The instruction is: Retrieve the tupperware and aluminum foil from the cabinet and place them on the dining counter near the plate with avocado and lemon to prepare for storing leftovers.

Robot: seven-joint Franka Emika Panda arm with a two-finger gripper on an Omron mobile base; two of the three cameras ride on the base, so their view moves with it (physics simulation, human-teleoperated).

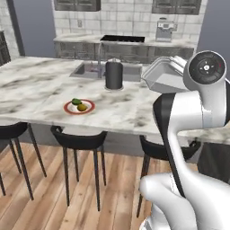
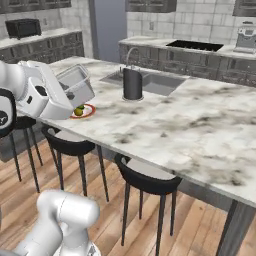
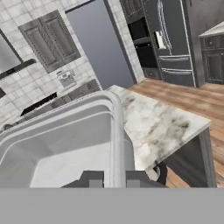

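My gripper point(image 3: 114, 180) is shut on the rim of the tupperware point(image 3: 65, 140), a shallow translucent grey-white container with no lid. The tupperware point(image 1: 164, 74) hangs tilted above the marble dining counter point(image 1: 36, 90), to the right of the sink. From the right base view, the tupperware point(image 2: 77, 85) sits just past my white hand, over the counter's near-left part. The red-rimmed plate point(image 1: 79, 106) lies near the front edge with the avocado point(image 1: 76, 101) and lemon point(image 1: 81, 107) on it. That plate point(image 2: 86, 111) is partly hidden behind my hand. The aluminum foil is out of view.
A black cylindrical jug point(image 1: 114, 75) stands by the inset sink point(image 1: 90, 69) and its tap. Black stools point(image 1: 78, 139) line the counter's near side over the wooden floor. Dark wall cabinets point(image 1: 76, 4) and a stovetop point(image 1: 122, 39) run along the back wall.
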